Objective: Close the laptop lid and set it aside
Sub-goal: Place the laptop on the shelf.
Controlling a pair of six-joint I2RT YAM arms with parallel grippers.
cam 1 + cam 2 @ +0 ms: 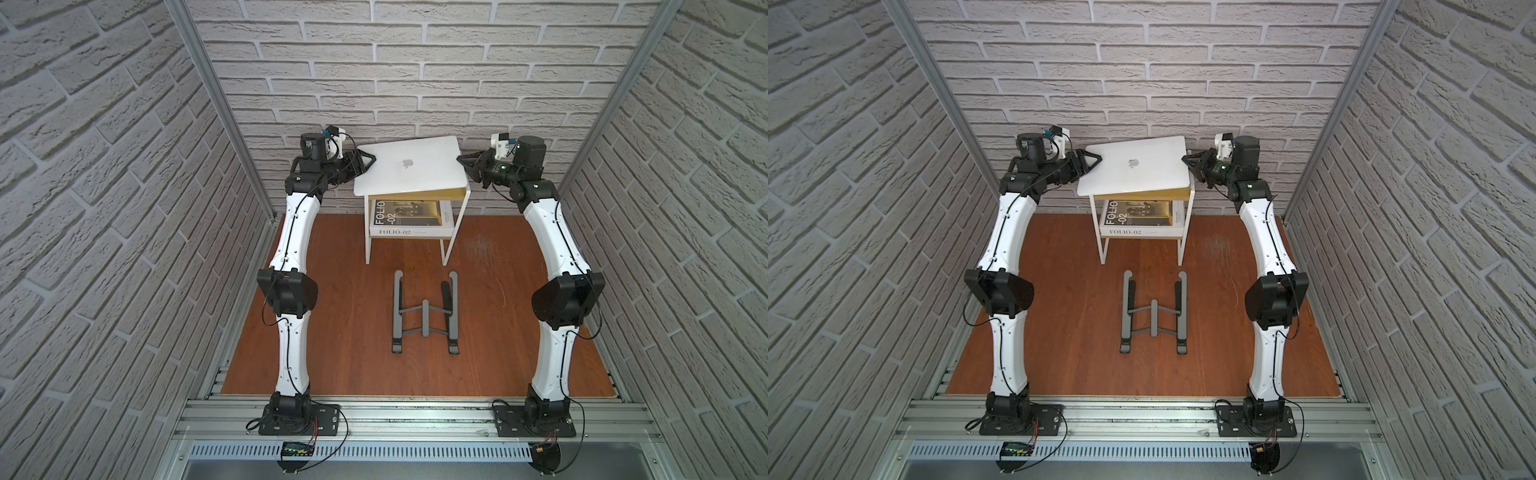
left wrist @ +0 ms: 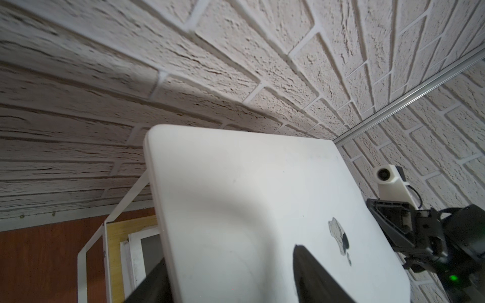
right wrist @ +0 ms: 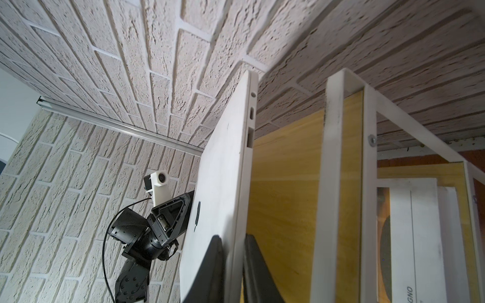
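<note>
A reddish-brown wooden table (image 1: 332, 332) carries a grey folding metal stand (image 1: 426, 316) near its centre and a white-framed shelf (image 1: 367, 249) farther back. The shelf's yellow wooden top (image 1: 452, 193) bears a closed silver-white laptop (image 1: 415, 174), skewed and overhanging left. A white "FOLIO-02" book (image 1: 409, 232) lies on the level below.

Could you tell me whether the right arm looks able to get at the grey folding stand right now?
Probably not yet: the right end effector is shut on the laptop over the shelf. The stand itself lies unobstructed.
</note>
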